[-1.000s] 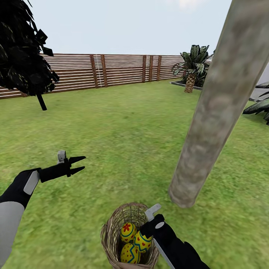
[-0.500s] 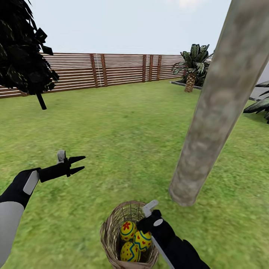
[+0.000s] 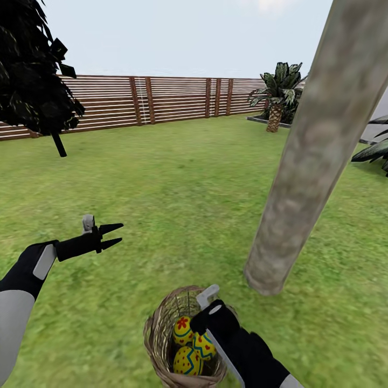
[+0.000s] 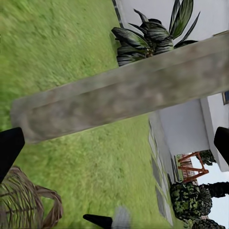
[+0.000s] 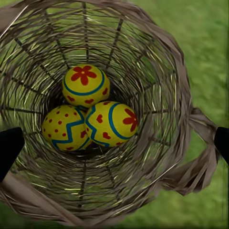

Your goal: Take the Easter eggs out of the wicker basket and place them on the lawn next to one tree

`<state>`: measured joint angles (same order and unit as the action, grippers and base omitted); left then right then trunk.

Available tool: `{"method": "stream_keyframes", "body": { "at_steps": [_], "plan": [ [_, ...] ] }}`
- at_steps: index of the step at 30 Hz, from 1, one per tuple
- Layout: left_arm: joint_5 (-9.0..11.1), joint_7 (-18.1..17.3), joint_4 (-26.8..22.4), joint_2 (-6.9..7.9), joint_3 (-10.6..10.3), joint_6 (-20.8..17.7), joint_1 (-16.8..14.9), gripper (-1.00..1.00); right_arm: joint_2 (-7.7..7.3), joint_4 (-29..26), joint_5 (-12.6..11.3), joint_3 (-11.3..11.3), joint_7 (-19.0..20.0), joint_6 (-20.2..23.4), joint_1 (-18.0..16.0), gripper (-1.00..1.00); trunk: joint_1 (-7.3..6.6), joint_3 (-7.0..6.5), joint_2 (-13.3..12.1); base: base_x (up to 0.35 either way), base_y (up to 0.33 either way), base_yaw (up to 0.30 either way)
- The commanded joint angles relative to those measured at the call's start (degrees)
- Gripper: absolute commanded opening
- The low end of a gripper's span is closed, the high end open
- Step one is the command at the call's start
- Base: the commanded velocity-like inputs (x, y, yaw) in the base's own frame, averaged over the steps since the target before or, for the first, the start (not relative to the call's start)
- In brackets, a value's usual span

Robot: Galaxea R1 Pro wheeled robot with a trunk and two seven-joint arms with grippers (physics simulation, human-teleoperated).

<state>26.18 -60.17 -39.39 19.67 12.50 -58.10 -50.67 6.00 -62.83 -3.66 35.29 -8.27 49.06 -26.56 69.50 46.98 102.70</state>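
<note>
The wicker basket point(image 3: 161, 328) stands on the lawn point(image 3: 178, 188) close in front of me, near the foot of the tree point(image 3: 302, 178). Three Easter eggs lie in it: a flowered egg point(image 5: 86, 85), a dotted egg with a blue zigzag point(image 5: 64, 128) and a red-marked egg with blue bands point(image 5: 110, 123). My right gripper point(image 5: 114, 143) hangs open straight above the basket, its fingertips point(image 5: 9, 145) wide apart over the rim. The right wrist point(image 3: 215, 320) covers part of the eggs in the head view. My left gripper point(image 3: 112, 236) is open over the grass, off to the left.
A brown slat fence point(image 3: 161, 99) closes the far side of the garden. A dark narrow tree point(image 3: 32, 70) stands far left, a palm-like plant point(image 3: 277, 97) far right. The left wrist view shows the trunk point(image 4: 129, 90), a white house wall point(image 4: 186, 124) and the basket's rim point(image 4: 24, 205).
My right gripper has moved away from me and to the left, further over the basket's middle. The left arm has held still. The eggs have not moved.
</note>
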Motion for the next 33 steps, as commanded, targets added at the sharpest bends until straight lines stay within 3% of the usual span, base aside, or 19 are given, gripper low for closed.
{"method": "stream_keyframes", "body": {
  "at_steps": [1, 6, 8, 11, 19, 24, 33],
  "plan": [
    [-0.1, -0.2, 0.0, -0.01, 0.1, -0.2, 0.0, 1.0, 0.15, 0.6, -0.5, 0.1, -0.4, 0.4, -0.4, 1.0, 0.22, 0.23, 0.4, 0.0, 0.0, 0.0],
    [-0.1, -0.2, -0.5, 0.0, 0.1, -0.3, -0.1, 1.0, 0.99, 6.4, -0.7, -0.1, 0.3, 0.3, -3.4, 1.0, 1.32, 1.13, 2.4, 0.0, 0.0, 0.0],
    [-0.1, -0.2, -1.4, 0.0, 0.1, -0.4, -0.4, 1.0, 1.35, 11.1, -0.6, -0.1, 2.3, 0.0, -5.6, 1.0, 1.76, 1.49, 3.2, 0.0, 0.0, 0.0],
    [0.0, -0.2, -2.2, 0.26, 0.2, -0.5, -0.8, 1.0, 1.45, 14.0, -0.5, -0.2, 4.9, -0.1, -7.0, 1.0, 2.42, 2.03, 4.5, 0.0, 0.0, 0.0],
    [4.3, -0.1, -2.2, 0.0, -0.1, -0.7, -4.6, 1.0, 1.59, 15.0, -0.3, -0.2, 6.1, -0.2, -7.5, 1.0, 4.17, 3.47, 7.7, 0.0, 0.0, 0.0],
    [4.7, 0.0, -1.7, -0.22, -0.1, -0.7, -6.1, 1.0, 1.64, 14.7, -0.2, -0.1, 6.3, -0.2, -7.5, 1.0, 5.27, 4.36, 9.7, 0.0, 0.0, 0.0],
    [4.6, 0.2, -1.7, -3.31, -0.2, -0.6, -6.4, 1.0, 1.71, 13.0, -0.2, -0.1, 6.3, 0.3, -7.5, 1.0, 7.25, 5.98, 13.3, 0.0, 0.0, 0.0]
  ]
}}
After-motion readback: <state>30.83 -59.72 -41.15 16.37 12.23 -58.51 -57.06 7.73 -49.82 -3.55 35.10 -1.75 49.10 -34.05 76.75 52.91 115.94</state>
